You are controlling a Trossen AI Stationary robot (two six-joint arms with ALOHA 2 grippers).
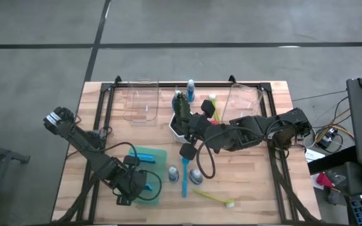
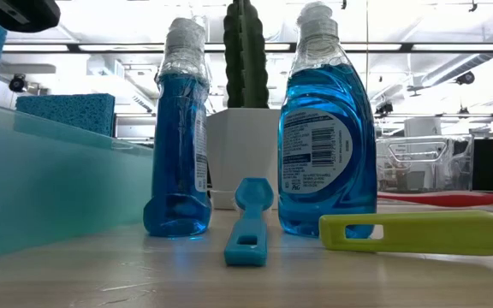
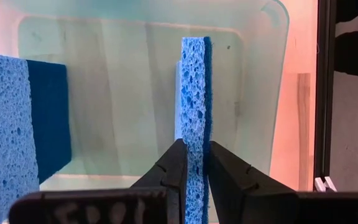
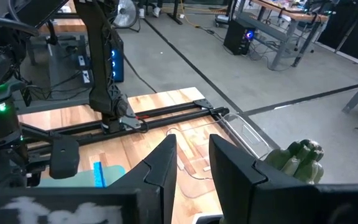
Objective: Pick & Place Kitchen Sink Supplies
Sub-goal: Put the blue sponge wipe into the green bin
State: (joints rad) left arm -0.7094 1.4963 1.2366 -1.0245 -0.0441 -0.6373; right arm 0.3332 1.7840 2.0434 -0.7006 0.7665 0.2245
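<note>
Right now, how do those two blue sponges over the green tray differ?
The gripped sponge stands on edge, pinched in the left end effector; the other sponge is free of it, beside the first over the tray. The gripped sponge shows its thin side; the other sponge shows a broad porous face. Both pair a light blue layer with a darker one.

The sponge (image 3: 191,106) held on edge looks soft and porous, with a rough, matt face. The tray (image 3: 135,68) under it is smooth, translucent plastic. The two bottles (image 2: 326,128) are clear, glossy plastic with blue liquid and a paper label. The table (image 1: 256,194) is pale wood with visible grain. The brush handles (image 2: 426,233) look like smooth matt plastic.
</note>
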